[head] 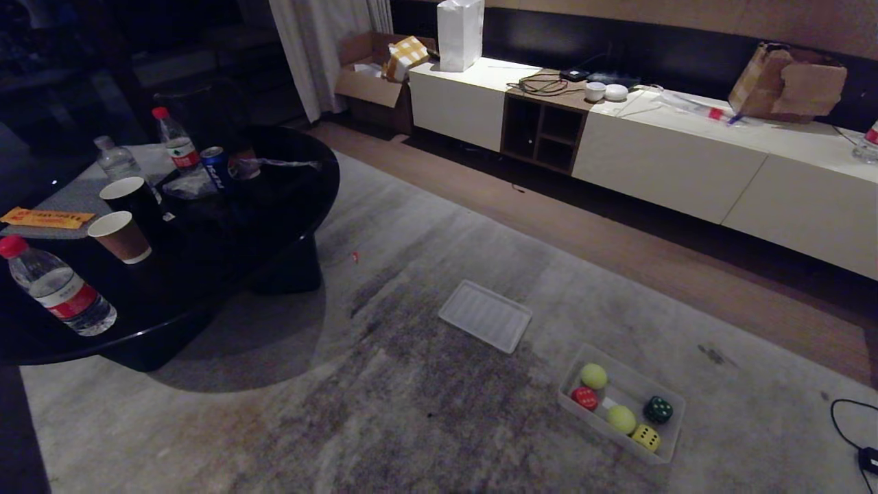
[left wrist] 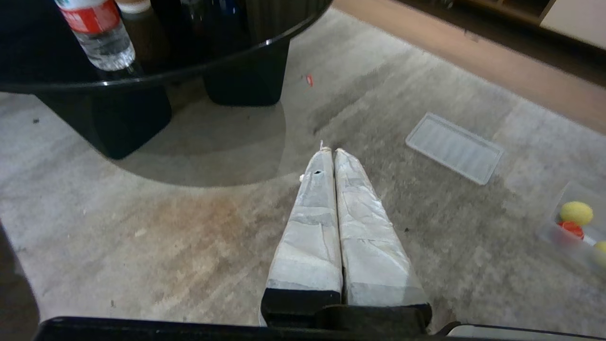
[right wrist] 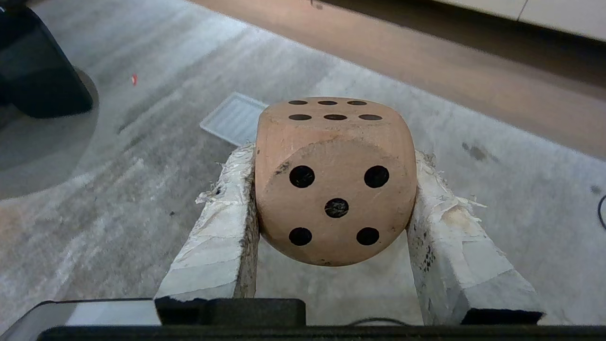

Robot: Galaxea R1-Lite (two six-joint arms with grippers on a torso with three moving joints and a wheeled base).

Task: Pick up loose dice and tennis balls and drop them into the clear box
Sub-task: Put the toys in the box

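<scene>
On the rug at the lower right of the head view stands the clear box. In it lie two tennis balls, a red die, a dark green die and a yellow die. Neither arm shows in the head view. In the right wrist view my right gripper is shut on a tan die with black pips, held above the rug. My left gripper is shut on nothing, over bare rug. At the edge of the left wrist view are the box, a ball and the red die.
A flat ribbed translucent lid lies on the rug left of the box. A round black table with bottles, cups and a can fills the left. A long white cabinet runs along the back wall. A black cable lies at the right edge.
</scene>
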